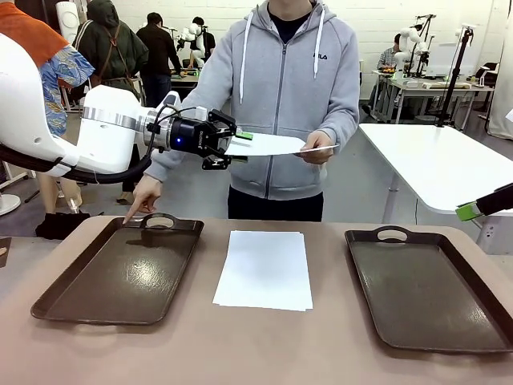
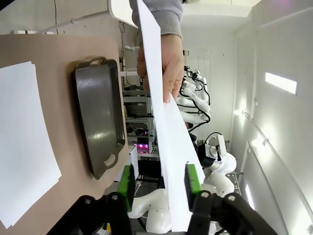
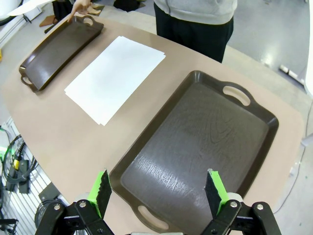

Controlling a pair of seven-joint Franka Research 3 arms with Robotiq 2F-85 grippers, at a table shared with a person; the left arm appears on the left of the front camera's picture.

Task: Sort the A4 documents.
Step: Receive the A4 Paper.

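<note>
A person across the table holds out one white A4 sheet (image 1: 276, 144) in a hand (image 1: 318, 148), in the air above the table. My left gripper (image 1: 236, 149) straddles the sheet's near edge. In the left wrist view this sheet (image 2: 166, 127) runs between my left gripper's (image 2: 160, 181) fingers, close to one green pad (image 2: 192, 178), with a gap still at the other pad. A stack of A4 documents (image 1: 264, 269) lies flat at the table's middle. My right gripper (image 3: 159, 188) hovers open above the right tray (image 3: 195, 142).
Two dark brown handled trays flank the stack: the left tray (image 1: 120, 273) and the right tray (image 1: 425, 289). The person's other hand (image 1: 143, 199) points a finger at the left tray's far rim. A white table (image 1: 441, 160) stands behind on the right.
</note>
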